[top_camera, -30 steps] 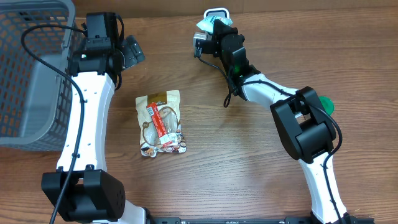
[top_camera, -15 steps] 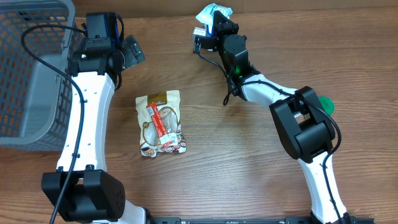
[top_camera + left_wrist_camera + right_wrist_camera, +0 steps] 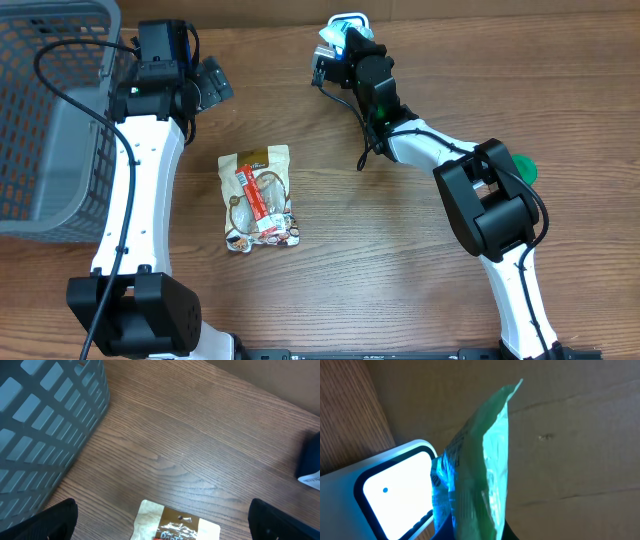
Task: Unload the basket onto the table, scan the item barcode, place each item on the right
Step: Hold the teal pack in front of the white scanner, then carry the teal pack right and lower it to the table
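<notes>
From above, I saw the right claw (image 3: 334, 46) clenched on a small green packet (image 3: 329, 37). It held the packet up in front of the white scanner's window, at the far edge of the table (image 3: 400, 270). I could not tell from there whether packet and scanner touched. The left claw (image 3: 207, 84) hung released, well to the left of the scanner, with nothing between its fingers. A grey basket (image 3: 40, 130) stood farther left again. A brown snack pouch (image 3: 258, 197) lay flat on the wood, well nearer to me than the scanner and left of it. A green thing (image 3: 525, 168) showed beside the right arm, right of the scanner, and I could not make out what it was.

Through the left wrist camera, I saw the basket (image 3: 45, 425) wall filling the left side and the top edge of the snack pouch (image 3: 175, 522) at the bottom. The left claw's fingertips (image 3: 50, 520) stood wide apart in the lower corners. A dark shape at the right edge was cut off and unclear.

Through the right wrist camera, the green packet (image 3: 487, 470) stood upright and close, its crinkled edge in front of the scanner (image 3: 395, 490). The scanner's window glowed white. Brown cardboard (image 3: 570, 435) rose behind the scanner.
</notes>
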